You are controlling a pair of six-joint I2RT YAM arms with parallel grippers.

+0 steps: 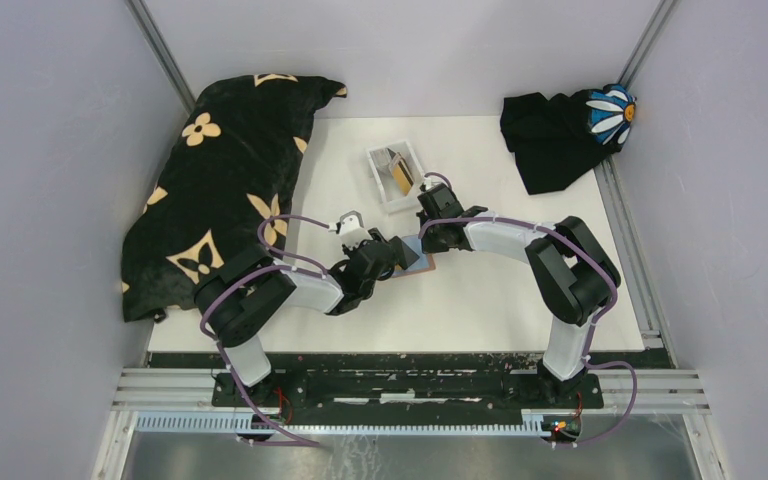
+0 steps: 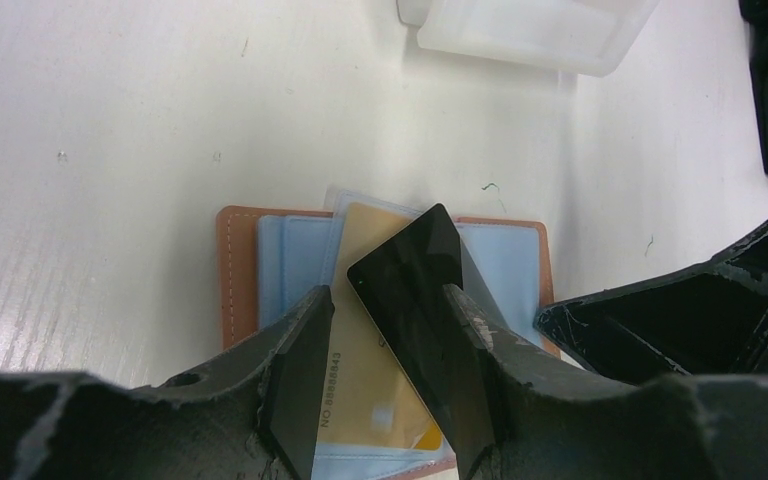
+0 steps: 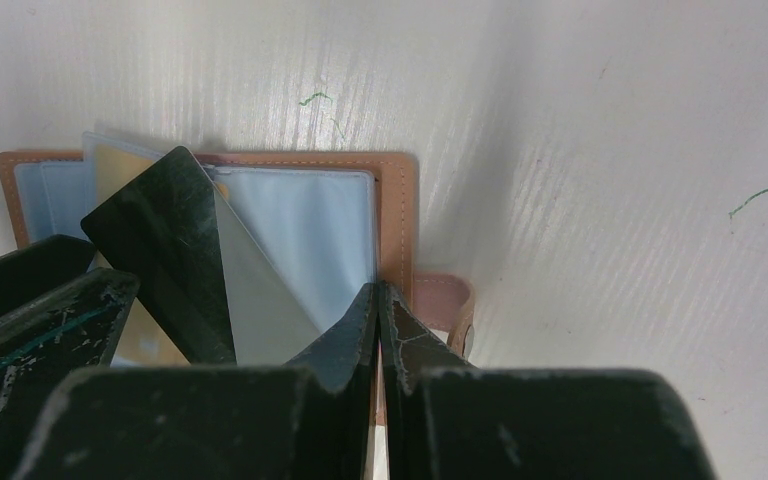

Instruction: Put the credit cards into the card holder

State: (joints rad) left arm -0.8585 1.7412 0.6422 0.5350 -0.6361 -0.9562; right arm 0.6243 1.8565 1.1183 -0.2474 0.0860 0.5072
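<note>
Black credit card (image 2: 410,280) sits between the part-open jaws of my left pincer (image 2: 385,300), tilted over the open card holder (image 2: 238,280) on the table (image 2: 110,150) (my right pincer (image 3: 378,305), closed on nothing, seems to pin its edge), so next I must steer a corner into a sleeve.

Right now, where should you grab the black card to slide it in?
Probably by its two long edges, toward the back end, coming from the robot's side. The black card is thin and tilted over the card holder, and that leaves its front corner free to enter.
</note>
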